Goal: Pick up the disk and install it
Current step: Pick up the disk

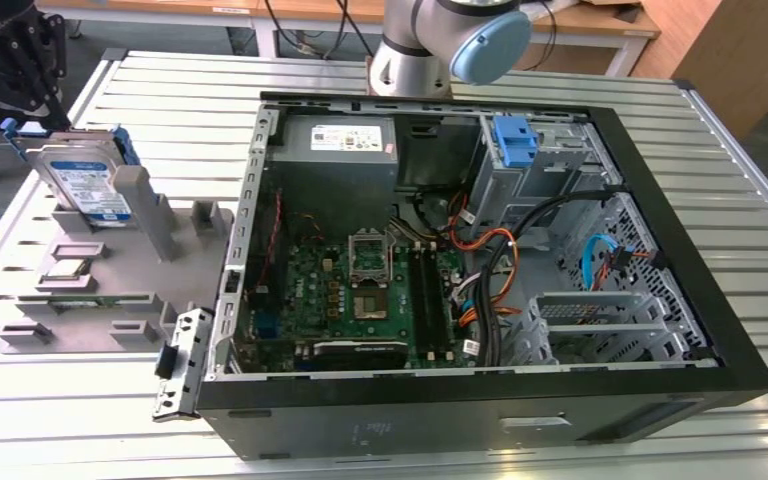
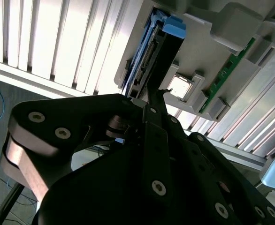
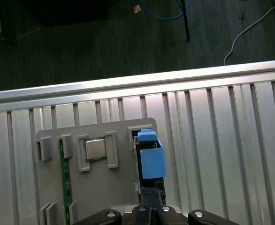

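Observation:
The disk (image 1: 88,185) stands on edge in a slot of the grey holder (image 1: 131,270) on the exterior view's left; it is silver with a white-and-blue label and a blue carrier bracket. Both wrist views look along its thin edge (image 2: 149,51) (image 3: 151,161). My black gripper (image 1: 31,110) hangs just above the disk's far upper corner. In both wrist views the gripper (image 2: 155,96) (image 3: 149,202) has its fingers pressed together with nothing between them, the tips close to the disk's end.
The holder also carries a processor chip (image 3: 95,149) and a green memory stick (image 3: 66,178). The open computer case (image 1: 704,330) lies on the slatted metal table, with a blue bracket in its drive bay (image 1: 515,140), a power supply (image 1: 337,140) and loose cables.

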`<state>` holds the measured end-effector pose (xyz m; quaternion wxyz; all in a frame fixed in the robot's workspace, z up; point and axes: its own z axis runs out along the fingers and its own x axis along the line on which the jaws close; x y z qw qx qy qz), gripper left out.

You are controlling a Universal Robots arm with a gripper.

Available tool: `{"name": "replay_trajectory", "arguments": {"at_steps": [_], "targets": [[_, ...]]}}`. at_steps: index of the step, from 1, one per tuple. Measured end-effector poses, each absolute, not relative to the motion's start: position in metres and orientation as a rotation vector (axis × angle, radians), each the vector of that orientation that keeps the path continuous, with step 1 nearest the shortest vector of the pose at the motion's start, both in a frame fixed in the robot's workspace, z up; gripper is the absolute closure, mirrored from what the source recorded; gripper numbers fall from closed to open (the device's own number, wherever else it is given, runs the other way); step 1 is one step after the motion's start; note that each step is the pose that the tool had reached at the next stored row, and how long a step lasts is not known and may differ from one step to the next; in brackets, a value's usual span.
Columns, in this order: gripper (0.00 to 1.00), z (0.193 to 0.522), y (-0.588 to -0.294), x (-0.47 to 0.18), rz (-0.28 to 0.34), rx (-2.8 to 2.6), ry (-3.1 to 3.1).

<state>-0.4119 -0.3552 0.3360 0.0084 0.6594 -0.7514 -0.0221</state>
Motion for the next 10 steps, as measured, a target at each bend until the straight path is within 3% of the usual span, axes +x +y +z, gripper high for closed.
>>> {"name": "replay_trajectory", "arguments": {"at_steps": [4,10], "targets": [[0.89,0.3359,-0.3552,-0.4119,-0.069,2.061,-2.348],[0.65,0.3357,-0.3552,-0.4119,-0.069,2.061,-2.348]]}}
